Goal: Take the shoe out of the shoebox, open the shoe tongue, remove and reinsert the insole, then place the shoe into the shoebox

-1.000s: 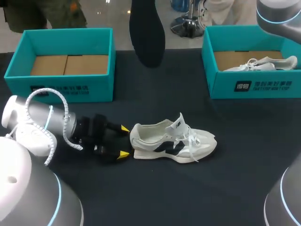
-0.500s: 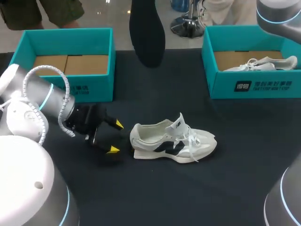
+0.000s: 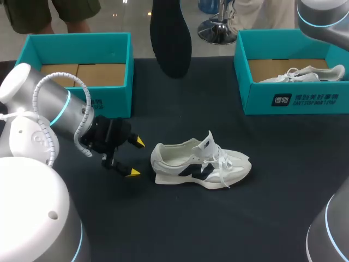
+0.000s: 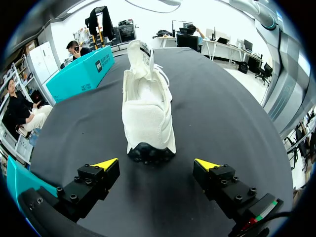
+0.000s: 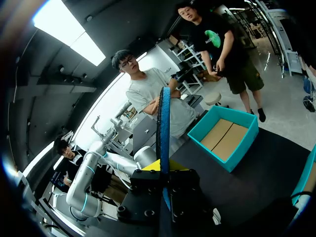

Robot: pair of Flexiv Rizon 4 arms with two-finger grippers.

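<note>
A white shoe (image 3: 199, 162) stands on the dark table (image 3: 218, 229), out of its box, with its toe pointing to my right. My left gripper (image 3: 136, 158) sits just behind the heel, fingers spread wide and touching nothing. My right gripper (image 5: 165, 170) is raised high above the table, pinching the dark insole (image 3: 170, 38) so that it hangs on edge. My worry is that nothing steadies the shoe. Pushing the insole in could slide or tip it, and the thin insole may buckle or twist in the pinch.
</note>
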